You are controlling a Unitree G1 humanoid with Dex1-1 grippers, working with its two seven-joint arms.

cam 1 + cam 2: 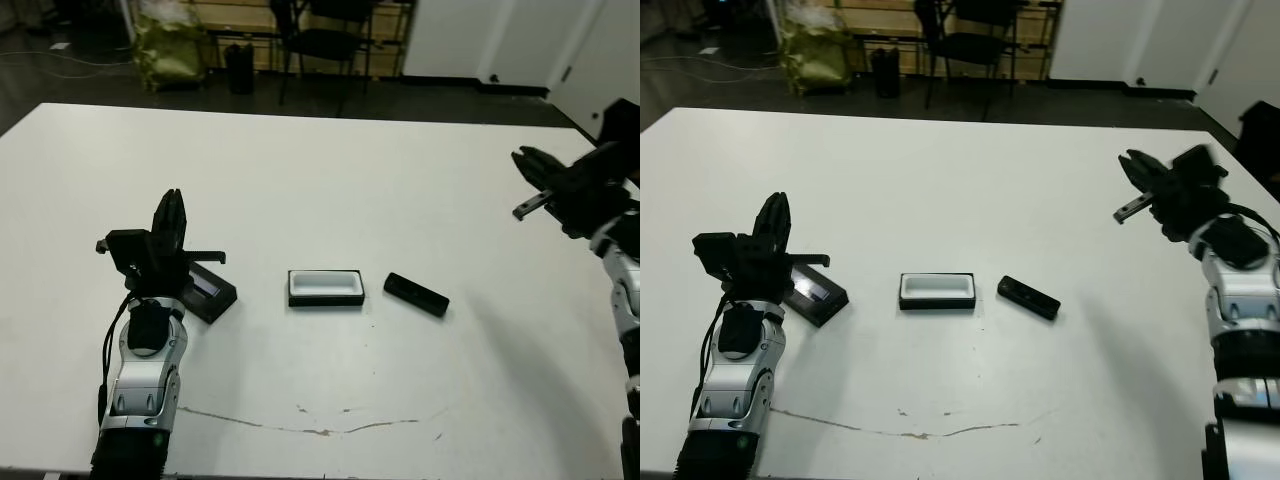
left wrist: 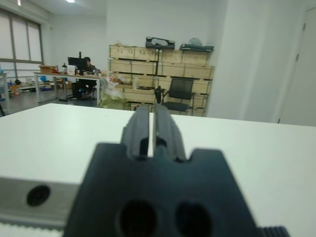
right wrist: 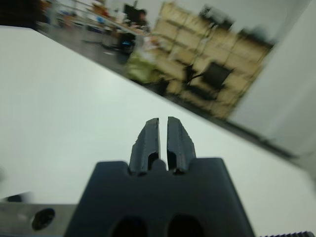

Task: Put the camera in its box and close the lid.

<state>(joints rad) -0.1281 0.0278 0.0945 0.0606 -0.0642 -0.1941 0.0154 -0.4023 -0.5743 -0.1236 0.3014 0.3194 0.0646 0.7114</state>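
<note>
The box, a shallow black tray with white lining, lies open-topped near the table's middle. Just to its right the camera, a slim black bar, rests at a slant on the table. The lid lies flat to the box's left, partly hidden behind my left arm. My left gripper is raised above the lid with its fingers pressed together and nothing between them. At the far right my right gripper hovers high and well away from the camera, shut and empty.
A thin cracked line runs across the table near the front edge. Beyond the far edge stand a black chair and a yellow-green bag. A person sits at a distant desk.
</note>
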